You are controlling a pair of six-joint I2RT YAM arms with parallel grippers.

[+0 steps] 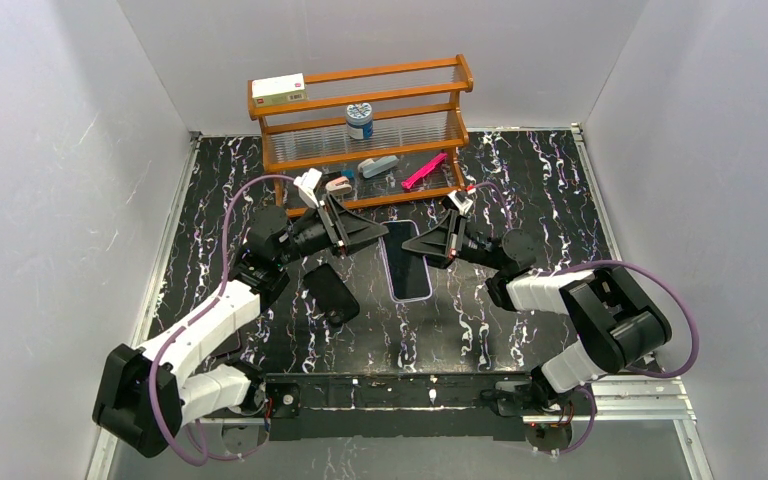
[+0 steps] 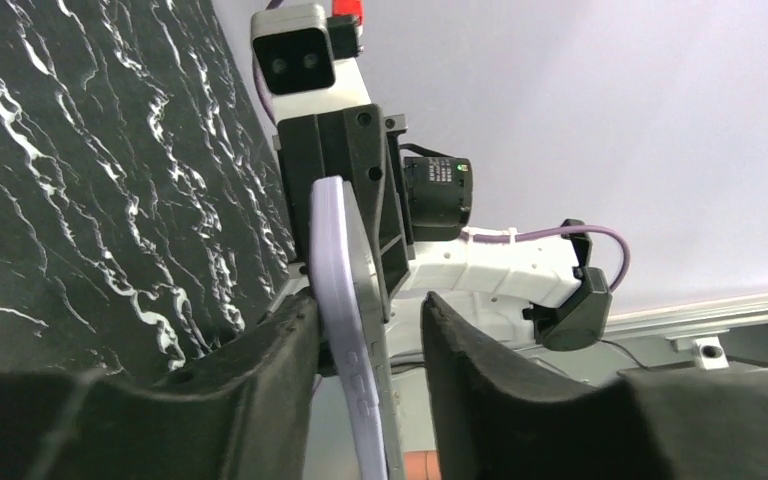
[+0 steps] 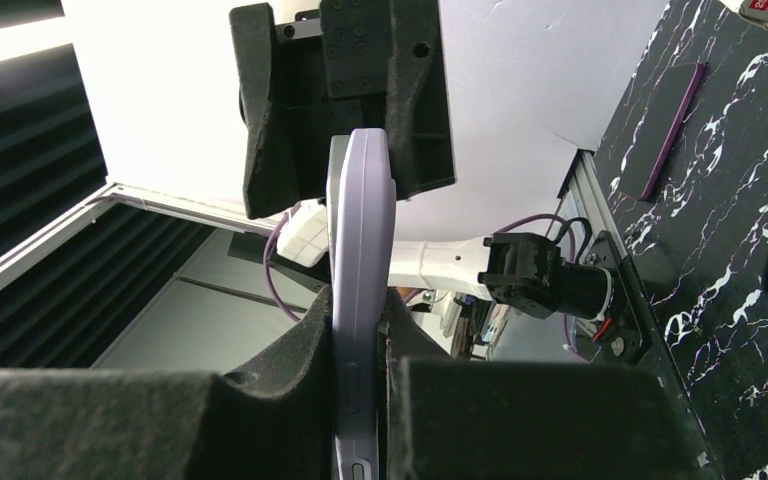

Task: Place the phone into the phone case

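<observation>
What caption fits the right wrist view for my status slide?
Right gripper clamps the phone edge-on by its lavender rim; the left gripper straddles it close by.

Black marble table (image 1: pixel 460 330) with white veins filling middle of frame, reaching to walls. Matte black phone case (image 1: pixel 328 292) lying flat on it left of centre, turned diagonally. Wooden rack (image 1: pixel 390 70) standing on it at upper centre, against back wall, holding small things on its levels.
</observation>
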